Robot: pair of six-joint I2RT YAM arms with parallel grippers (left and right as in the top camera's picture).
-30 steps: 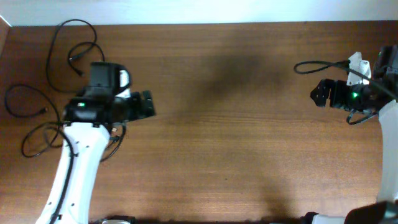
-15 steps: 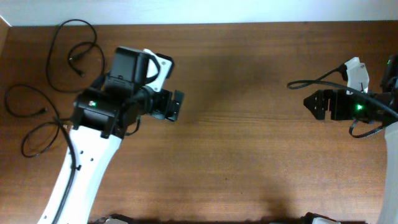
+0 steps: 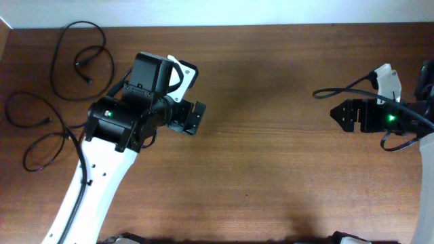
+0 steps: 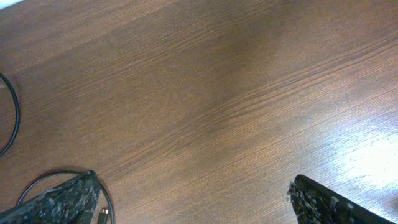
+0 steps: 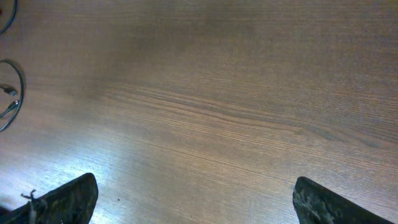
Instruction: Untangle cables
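My left pincer (image 3: 195, 118): jaws spread wide, nothing between them, over bare table (image 3: 271, 169). Cables (image 3: 84, 24): loose black loops at the table's left end, well apart from it, on its outer side. My right pincer (image 3: 339, 114): released too, empty, at the opposite end, farthest from them.

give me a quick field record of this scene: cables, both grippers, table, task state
cables: three thin black cords in loose loops, top left of the overhead view; the lower two may cross beside the left arm
left gripper: open, empty, over bare wood to the right of the cables
right gripper: open, empty, near the table's right edge, far from the cables
table: brown wood
task state: no cord held or touched
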